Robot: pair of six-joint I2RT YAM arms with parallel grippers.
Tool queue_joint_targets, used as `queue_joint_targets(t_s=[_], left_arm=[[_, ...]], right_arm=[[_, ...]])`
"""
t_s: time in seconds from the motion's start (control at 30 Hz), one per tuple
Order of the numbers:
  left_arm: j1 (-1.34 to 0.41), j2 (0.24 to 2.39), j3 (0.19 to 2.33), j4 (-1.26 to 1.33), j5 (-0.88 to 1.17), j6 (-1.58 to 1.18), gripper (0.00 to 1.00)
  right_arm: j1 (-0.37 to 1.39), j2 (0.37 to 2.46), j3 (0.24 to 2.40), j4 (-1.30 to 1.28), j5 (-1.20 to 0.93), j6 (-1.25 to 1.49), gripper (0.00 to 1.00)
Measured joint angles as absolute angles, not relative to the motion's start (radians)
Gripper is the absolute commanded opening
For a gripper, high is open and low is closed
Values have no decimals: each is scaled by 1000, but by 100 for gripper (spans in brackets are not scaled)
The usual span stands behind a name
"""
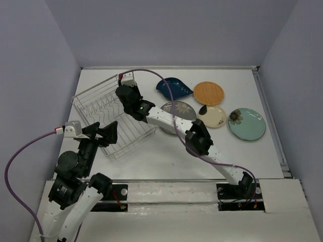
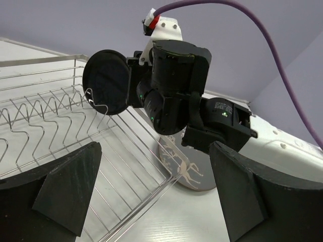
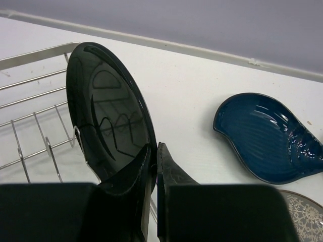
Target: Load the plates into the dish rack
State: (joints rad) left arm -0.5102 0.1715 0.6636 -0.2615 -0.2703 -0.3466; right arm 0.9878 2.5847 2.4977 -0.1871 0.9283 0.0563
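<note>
White table [image 1: 151, 161], boxed in by plain grey-lilac walls: back wall [image 1: 166, 30], left wall [image 1: 30, 75], right wall [image 1: 298, 60]. Pale rail [image 1: 269, 116] along table's right edge. White board [image 1: 171, 194] across near edge.

glossy black round plate [image 3: 108, 121] upright over silver wire dish rack [image 1: 93, 108], blue leaf-shaped dish [image 1: 173, 88], orange plate [image 1: 208, 93], cream plate [image 1: 213, 117], teal plate [image 1: 247, 124], grey deer plate [image 1: 182, 108] flat alongside

Left arm [image 1: 88, 199] and right arm [image 1: 161, 118] showing white shells, black joint housings. Purple cable [image 1: 6, 176] running off left; second purple cable [image 2: 276, 48] running off right, entering white connector [image 2: 164, 27] with red tip [image 2: 154, 20]. Green lights [image 2: 139, 97] glowing on black motor. Left gripper [image 2: 155, 146] fingers [image 2: 65, 186] looking matte black, wedge-shaped.
</note>
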Motion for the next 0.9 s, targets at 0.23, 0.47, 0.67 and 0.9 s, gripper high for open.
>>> queue_joint_targets(t_s=[0.23,0.47,0.67,0.9], left_arm=[[-510,171,664,-267,-278,-349,99],[-510,171,664,-267,-277,-350,99],[-510,172,664,-266,-252,-349,99],[-510,172,663,-265,-219,-349,99]], right_arm=[[1008,2566,2400,-124,935,20,61],[995,2382,2172,-131,799,118,60],[897,1919,1687,-101,525,344,51],[561,1545,1044,18,321,636,41]])
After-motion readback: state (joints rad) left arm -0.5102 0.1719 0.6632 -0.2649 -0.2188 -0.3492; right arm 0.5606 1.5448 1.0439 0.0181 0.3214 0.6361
